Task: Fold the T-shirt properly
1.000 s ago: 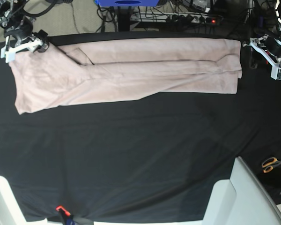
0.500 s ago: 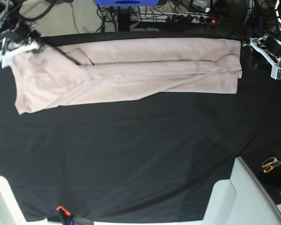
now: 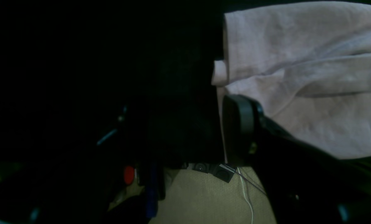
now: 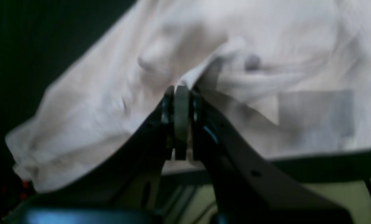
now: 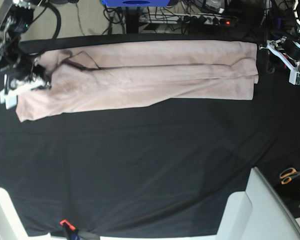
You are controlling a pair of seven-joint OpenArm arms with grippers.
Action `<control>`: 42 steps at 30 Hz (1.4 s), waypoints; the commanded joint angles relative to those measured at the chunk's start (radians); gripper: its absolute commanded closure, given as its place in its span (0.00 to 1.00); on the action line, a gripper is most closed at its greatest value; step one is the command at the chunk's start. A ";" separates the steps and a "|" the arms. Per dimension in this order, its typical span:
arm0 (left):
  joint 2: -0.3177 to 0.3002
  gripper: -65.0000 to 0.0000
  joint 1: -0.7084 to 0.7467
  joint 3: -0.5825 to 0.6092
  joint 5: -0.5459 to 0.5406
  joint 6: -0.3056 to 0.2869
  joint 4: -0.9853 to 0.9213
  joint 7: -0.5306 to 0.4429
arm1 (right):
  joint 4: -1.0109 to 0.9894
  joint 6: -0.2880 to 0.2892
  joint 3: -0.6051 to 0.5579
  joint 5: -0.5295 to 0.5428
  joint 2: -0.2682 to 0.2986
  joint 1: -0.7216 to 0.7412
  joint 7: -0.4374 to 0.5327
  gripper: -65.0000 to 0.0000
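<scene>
Right claw [image 4: 181,93]: closed tight on a pinch of the T-shirt [image 5: 140,75], pads together with a ridge of pale pink cloth rising between them in the wrist view. Seen from the base view at the garment's end on that view's left, low over the cloth near its upper corner. Left claw [image 5: 290,62]: off the opposite end, just beside the hem, not touching; both dark fingers [image 3: 240,127] visible in its wrist view, with a gap between them, and nothing lies in it.

T-shirt: stretched as a long narrow band across the far half of the desk [image 5: 150,165], already doubled lengthwise, layered edges and a sleeve flap showing near the right claw. Resting flat on the black tablecloth [image 5: 140,200], well apart from the scissors [image 5: 291,174] at the desk's side.

Handling, as a judgement: light, limp, no stiffness at all; likely to sag and drape from any single pinch, and to drag the lower layers unevenly if only the top ply is caught. Not slippery, not fragile, but prone to bunching and wrinkling. Best taken at corners or along hems, through all layers, with both ends lifted together so the band stays taut while carried over. Risk: stacked layers sliding apart.
</scene>
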 commanded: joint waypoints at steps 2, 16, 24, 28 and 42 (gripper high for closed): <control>-0.013 0.44 0.002 -0.007 -0.003 0.004 0.014 -0.016 | 0.012 -0.022 -0.014 0.018 0.006 0.032 0.007 0.99; -0.016 0.44 0.002 -0.007 -0.008 0.004 0.014 -0.019 | -0.126 0.146 -0.069 0.026 0.059 0.108 0.011 0.56; -0.011 0.44 0.002 -0.013 -0.009 0.004 0.013 -0.021 | 0.167 0.164 -0.058 0.024 0.050 -0.045 0.013 0.57; -0.011 0.44 0.002 -0.015 -0.011 0.004 0.013 -0.021 | 0.165 0.083 -0.043 0.021 -0.016 -0.122 0.039 0.57; -0.002 0.43 0.002 -0.015 -0.011 0.004 0.013 -0.021 | 0.002 0.109 -0.041 0.021 -0.028 -0.110 0.137 0.99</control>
